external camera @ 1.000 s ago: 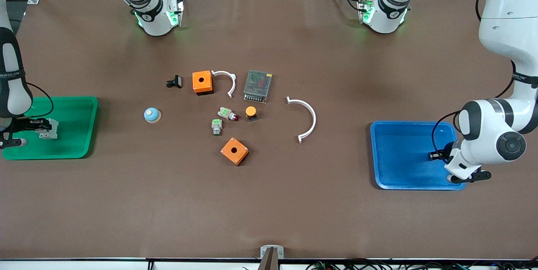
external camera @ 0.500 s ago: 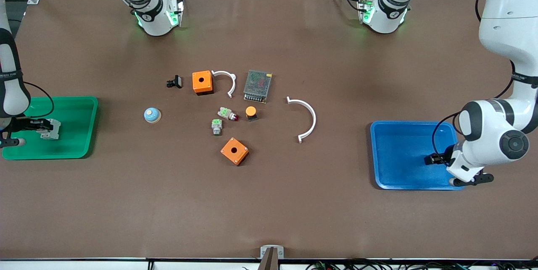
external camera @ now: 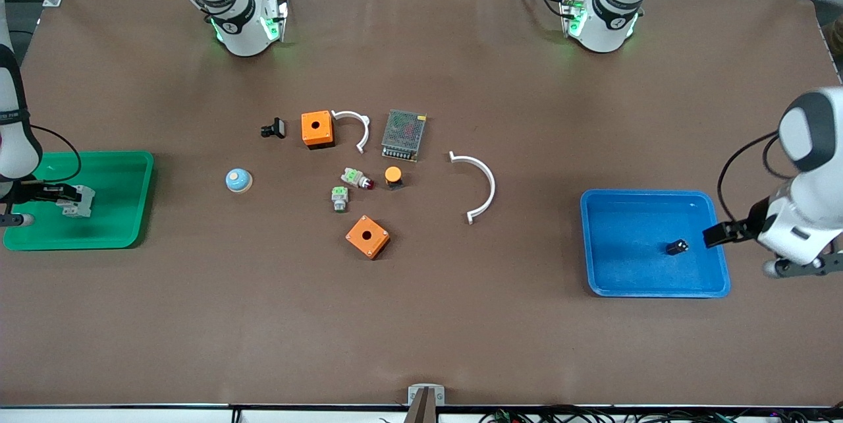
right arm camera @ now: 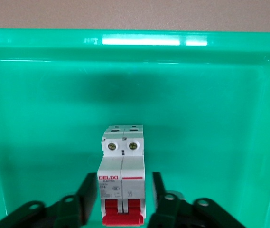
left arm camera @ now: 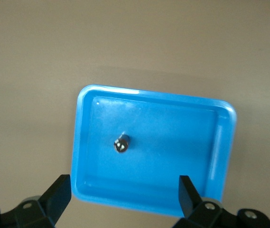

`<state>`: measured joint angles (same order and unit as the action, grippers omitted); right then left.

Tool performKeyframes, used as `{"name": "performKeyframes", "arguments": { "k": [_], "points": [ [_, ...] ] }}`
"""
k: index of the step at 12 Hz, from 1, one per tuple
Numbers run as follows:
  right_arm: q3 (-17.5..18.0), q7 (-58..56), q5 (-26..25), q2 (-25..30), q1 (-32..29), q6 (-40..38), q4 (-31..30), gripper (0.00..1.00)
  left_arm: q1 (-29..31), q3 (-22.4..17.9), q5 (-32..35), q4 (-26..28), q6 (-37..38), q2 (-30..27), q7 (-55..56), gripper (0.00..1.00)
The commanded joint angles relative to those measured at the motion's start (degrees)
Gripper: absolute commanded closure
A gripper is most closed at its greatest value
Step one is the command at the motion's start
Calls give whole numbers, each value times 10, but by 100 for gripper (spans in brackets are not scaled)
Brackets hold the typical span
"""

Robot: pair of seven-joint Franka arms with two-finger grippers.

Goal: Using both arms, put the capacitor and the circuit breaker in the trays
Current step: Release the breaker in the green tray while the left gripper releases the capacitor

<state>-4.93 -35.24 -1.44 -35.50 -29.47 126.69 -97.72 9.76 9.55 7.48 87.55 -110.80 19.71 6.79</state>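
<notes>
The capacitor (external camera: pixel 676 247), a tiny black cylinder with a pale end, lies loose in the blue tray (external camera: pixel 649 194); the left wrist view shows it (left arm camera: pixel 121 143) well apart from the fingers. My left gripper (external camera: pixel 714 235) is open and empty, raised over the tray's edge at the left arm's end; it also shows in the left wrist view (left arm camera: pixel 124 199). The white circuit breaker (external camera: pixel 80 204) with red levers rests in the green tray (external camera: pixel 125 166). My right gripper (external camera: pixel 69 197) is open, its fingers either side of the breaker (right arm camera: pixel 122 161), a slight gap showing on one side.
In the table's middle lie two orange boxes (external camera: pixel 317 128) (external camera: pixel 367 236), a grey power supply (external camera: pixel 404 134), two white curved clips (external camera: pixel 479 184), green-and-grey switches (external camera: pixel 340 198), an orange-capped button (external camera: pixel 393 176), a blue dome (external camera: pixel 238 180) and a black clip-like part (external camera: pixel 273 128).
My left gripper has lifted and drawn back off the blue tray toward the left arm's end, leaving the capacitor lying in the tray. My right gripper has edged back slightly from the breaker.
</notes>
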Motion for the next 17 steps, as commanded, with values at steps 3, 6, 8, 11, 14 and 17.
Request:
{"name": "performKeyframes", "arguments": {
  "k": [3, 6, 8, 11, 14, 17],
  "points": [
    [19, 0, 6, 80, 7, -60, 18, 0, 1, 10, 0, -41, 139, -90, -3, 0],
    [19, 58, 8, 220, 74, -178, 16, 1, -10, 20, -5, -41, 206, -162, -3, 0],
    [19, 129, 8, 278, 119, -261, 13, 1, -61, -13, -8, -34, 222, -178, -6, 0],
    [19, 218, 8, 348, 185, -303, -16, 1, -116, -55, -24, -9, 253, -210, -8, 0],
    [19, 274, 29, 362, 231, -320, -19, 1, -128, -83, -55, 12, 249, -226, -13, 0],
    [19, 335, 49, 364, 268, -319, -18, 1, -124, -82, -54, 10, 249, -225, -13, 0]
  ]
}}
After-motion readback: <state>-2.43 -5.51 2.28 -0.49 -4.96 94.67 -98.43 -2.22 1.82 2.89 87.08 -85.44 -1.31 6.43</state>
